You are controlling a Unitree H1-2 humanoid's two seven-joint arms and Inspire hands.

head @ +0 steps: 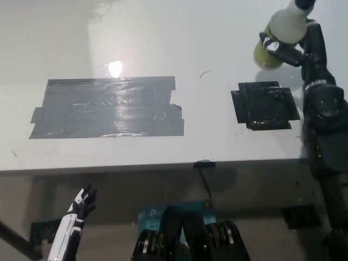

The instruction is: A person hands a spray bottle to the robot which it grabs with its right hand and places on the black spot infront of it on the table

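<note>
A: In the head view, where is the translucent plastic spray bottle with yellow-green liquid (280, 38)?

B: Upper right of the frame, raised above the pale grey table (163, 43). Its dark nozzle end is cut off by the top edge, and its rounded base faces down and left.

A: And the black right hand (298, 48)?

B: It sits just right of and under the bottle, fingers (278, 45) wrapped across the body, clasping it.

A: The small square patch of black tape (265, 105)?

B: On the table right of centre, lower in the frame than the bottle and apart from it. The black forearm runs down the right edge beside it.

A: Anything else?

B: A large rectangle of grey tape (106, 107) fills the left-centre of the table. The white left hand (80, 204) hangs at the lower left, below the table edge, fingers loosely spread and holding nothing
</note>
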